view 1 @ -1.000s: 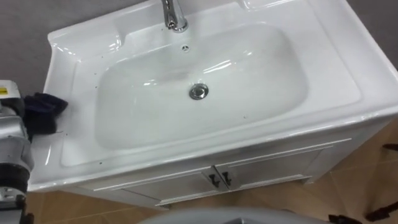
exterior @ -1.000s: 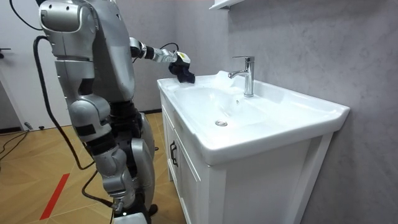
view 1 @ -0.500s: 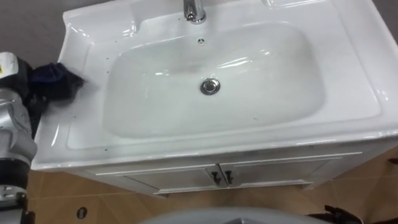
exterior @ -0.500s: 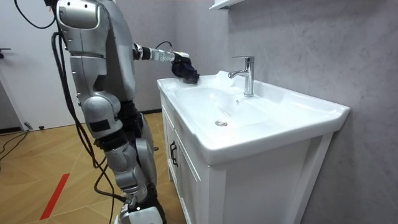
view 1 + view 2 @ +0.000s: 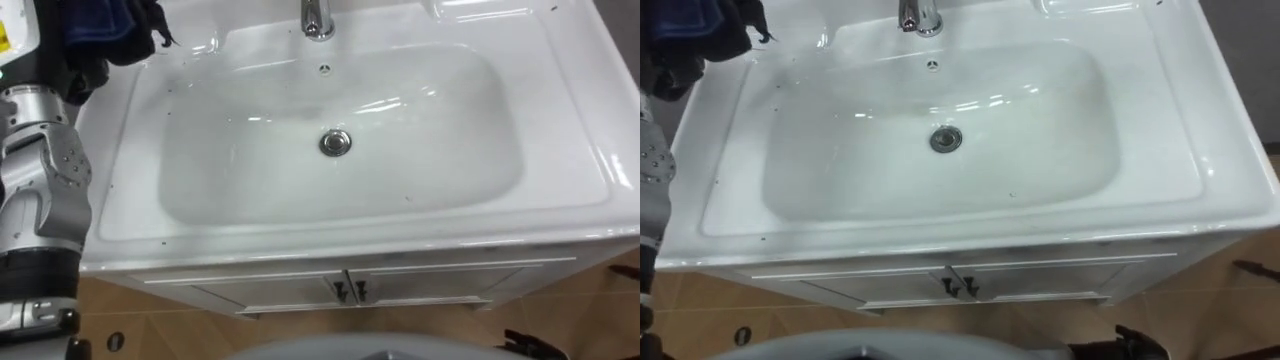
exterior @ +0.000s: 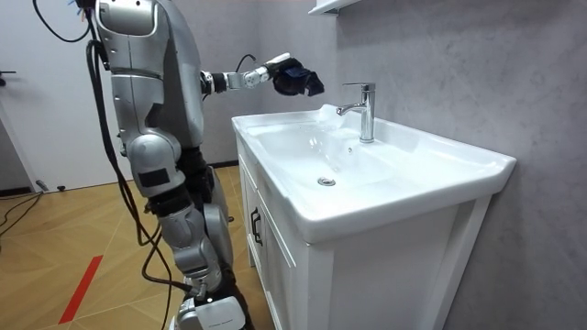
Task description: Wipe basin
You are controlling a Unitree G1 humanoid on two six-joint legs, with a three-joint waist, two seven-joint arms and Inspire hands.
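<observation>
Left robot hand grips a dark blue cloth, held above the basin at ten o'clock; faucet stands at twelve.

You raised the left hand, closed round the dark cloth, off the basin's left rim, stepping closer.

White ceramic basin gleamed glossy and smooth, chrome metal tap at the basin's back shone polished, dark blue cloth looked soft, matt.
</observation>
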